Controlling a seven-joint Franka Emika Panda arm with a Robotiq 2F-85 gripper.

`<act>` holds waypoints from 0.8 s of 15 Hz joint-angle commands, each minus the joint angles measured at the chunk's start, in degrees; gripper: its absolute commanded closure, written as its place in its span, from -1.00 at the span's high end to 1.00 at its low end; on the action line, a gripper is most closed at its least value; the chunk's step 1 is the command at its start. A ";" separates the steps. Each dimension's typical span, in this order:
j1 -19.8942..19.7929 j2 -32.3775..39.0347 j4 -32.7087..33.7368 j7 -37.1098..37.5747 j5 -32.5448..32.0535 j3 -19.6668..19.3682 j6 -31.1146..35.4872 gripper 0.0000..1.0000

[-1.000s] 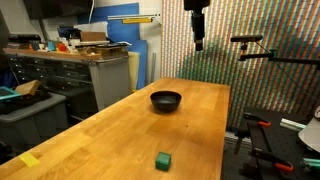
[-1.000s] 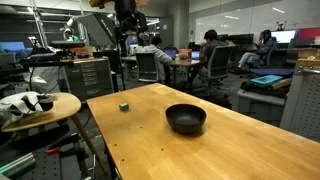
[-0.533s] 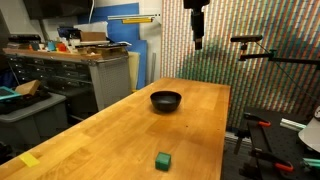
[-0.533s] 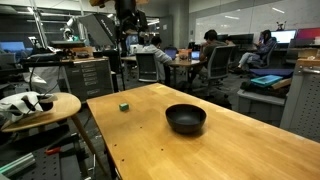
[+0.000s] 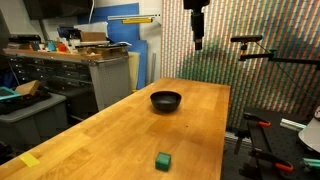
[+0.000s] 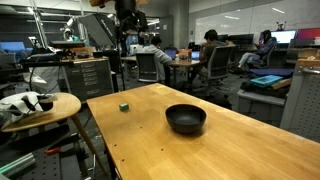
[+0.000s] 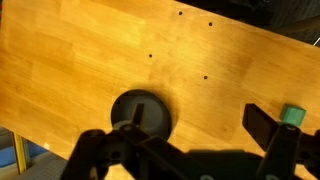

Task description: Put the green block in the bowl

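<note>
The green block is a small cube resting on the wooden table near one end and close to an edge. It also shows in an exterior view and at the right edge of the wrist view. The black bowl sits on the table well apart from the block and looks empty, as seen in an exterior view and the wrist view. My gripper hangs high above the table, open and empty; it also shows in an exterior view and in the wrist view.
A grey workbench with drawers and clutter stands beside the table. A round side table holds a white object. A camera stand is near the table's far end. A yellow tape patch lies on the wood. People sit at desks behind.
</note>
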 commanded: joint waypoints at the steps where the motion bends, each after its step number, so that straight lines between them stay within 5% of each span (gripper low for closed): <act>1: 1.26 1.12 0.60 1.30 -0.06 -1.13 0.22 1.00; 12: 4.83 18.90 9.37 20.47 -0.80 0.46 6.30 1.00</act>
